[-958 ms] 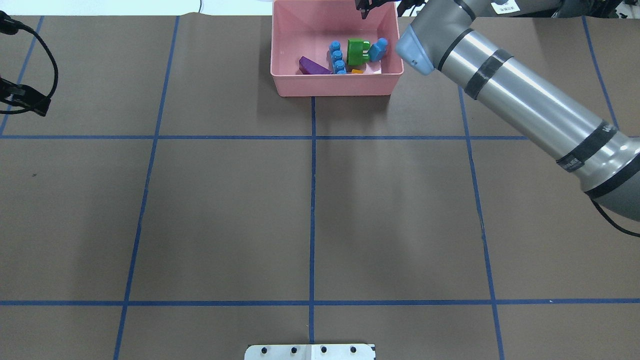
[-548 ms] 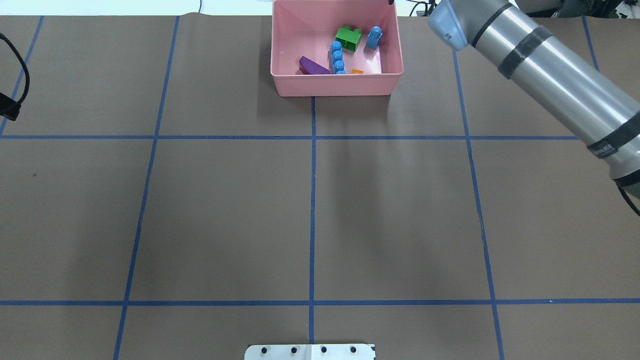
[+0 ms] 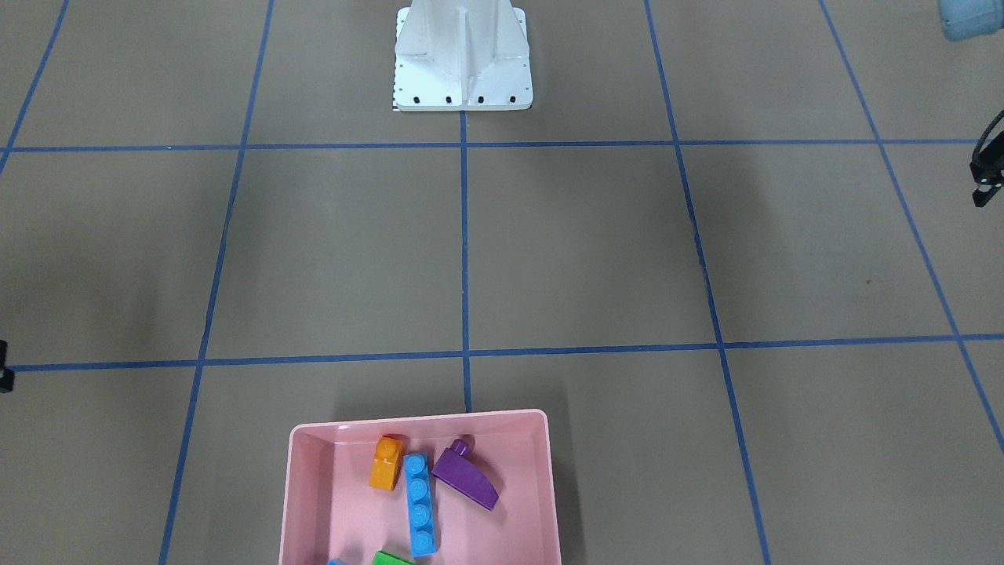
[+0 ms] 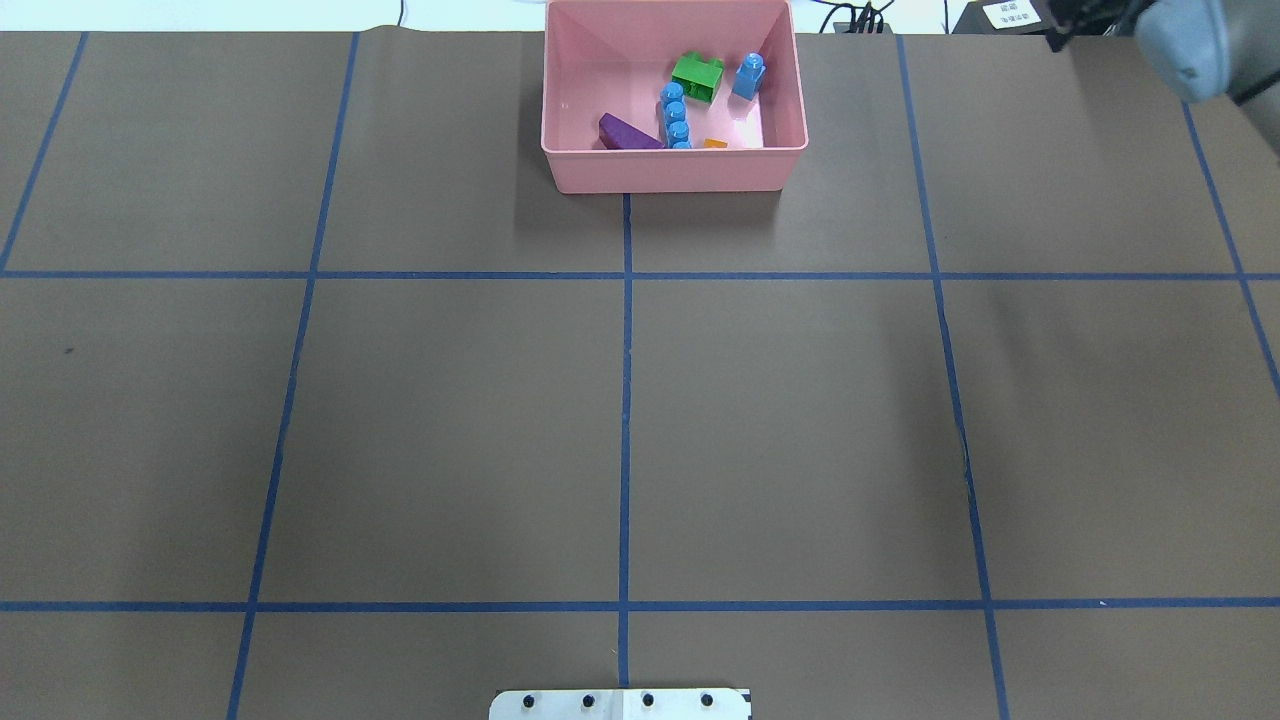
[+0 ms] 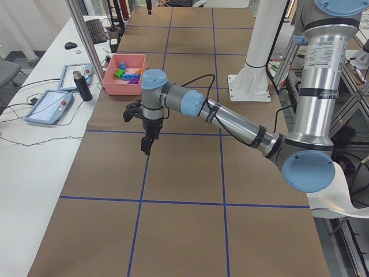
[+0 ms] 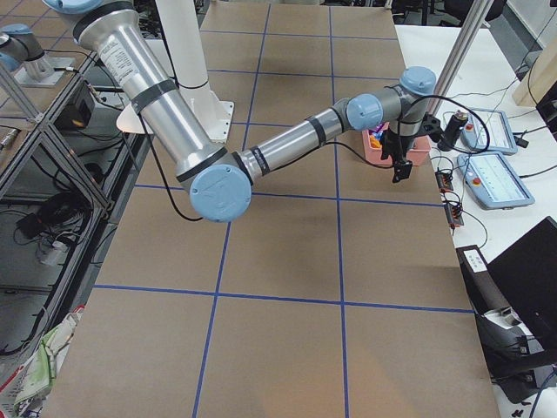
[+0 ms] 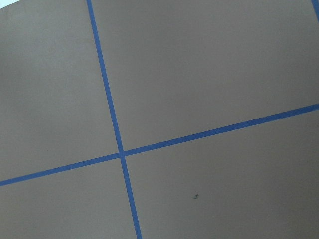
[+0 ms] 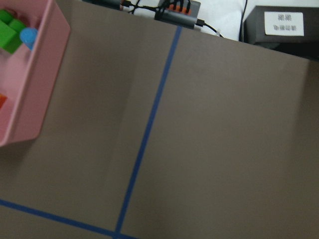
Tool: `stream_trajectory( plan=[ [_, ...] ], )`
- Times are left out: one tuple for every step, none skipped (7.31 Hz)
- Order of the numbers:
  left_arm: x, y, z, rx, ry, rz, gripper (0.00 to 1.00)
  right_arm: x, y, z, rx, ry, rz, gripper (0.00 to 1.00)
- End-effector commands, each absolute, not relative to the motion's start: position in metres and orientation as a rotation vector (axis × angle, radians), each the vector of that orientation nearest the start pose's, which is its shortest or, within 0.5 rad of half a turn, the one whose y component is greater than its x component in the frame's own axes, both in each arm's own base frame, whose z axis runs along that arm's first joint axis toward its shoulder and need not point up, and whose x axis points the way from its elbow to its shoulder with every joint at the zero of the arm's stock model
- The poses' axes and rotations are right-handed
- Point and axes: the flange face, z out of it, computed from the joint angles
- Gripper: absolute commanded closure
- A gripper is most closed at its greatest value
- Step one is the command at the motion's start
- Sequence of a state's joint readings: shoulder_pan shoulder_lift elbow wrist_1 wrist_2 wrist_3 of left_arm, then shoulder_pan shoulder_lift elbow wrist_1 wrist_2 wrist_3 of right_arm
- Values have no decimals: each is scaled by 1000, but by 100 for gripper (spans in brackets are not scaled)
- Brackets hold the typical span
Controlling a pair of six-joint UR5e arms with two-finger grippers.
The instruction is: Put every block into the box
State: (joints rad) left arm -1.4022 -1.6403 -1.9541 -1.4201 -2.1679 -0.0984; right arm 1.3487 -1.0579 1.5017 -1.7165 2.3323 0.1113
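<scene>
The pink box (image 4: 672, 170) stands at the table's far middle and holds all the blocks I can see. They are the green one (image 4: 697, 76), the blue one-stud cube (image 4: 748, 76), the long blue bar (image 4: 675, 115), the purple wedge (image 4: 627, 133) and the orange one (image 4: 715, 143). The front-facing view shows the orange block (image 3: 386, 463), blue bar (image 3: 420, 504) and purple wedge (image 3: 467, 477) lying flat. My right gripper (image 6: 399, 170) hangs beside the box, apart from it. My left gripper (image 5: 146, 147) hangs over bare table, far from the box. I cannot tell whether either is open or shut.
The white pedestal base (image 3: 463, 71) stands at the robot's side of the table. Blue tape lines divide the brown table cover (image 4: 620, 420). Tablets and a bottle (image 5: 82, 85) sit on the side bench beyond the box.
My right arm has swung back to the right, away from above the box. The green block and blue cube have shifted toward the box's far side. My left gripper has left the overhead view.
</scene>
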Motion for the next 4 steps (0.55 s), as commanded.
stream_trajectory(
  plan=[
    [-29, -499, 481, 196, 665, 90, 0, 4, -599, 545, 117, -868, -289, 0],
    [-42, -491, 491, 191, 664, 61, 0, 38, -570, 582, 107, -871, -256, 0],
    [-62, -481, 503, 198, 657, 58, 0, 50, -544, 613, 67, -825, -230, 0],
    [-92, -477, 525, 210, 652, 84, 0, 59, -524, 636, 23, -715, -211, 0]
  ],
)
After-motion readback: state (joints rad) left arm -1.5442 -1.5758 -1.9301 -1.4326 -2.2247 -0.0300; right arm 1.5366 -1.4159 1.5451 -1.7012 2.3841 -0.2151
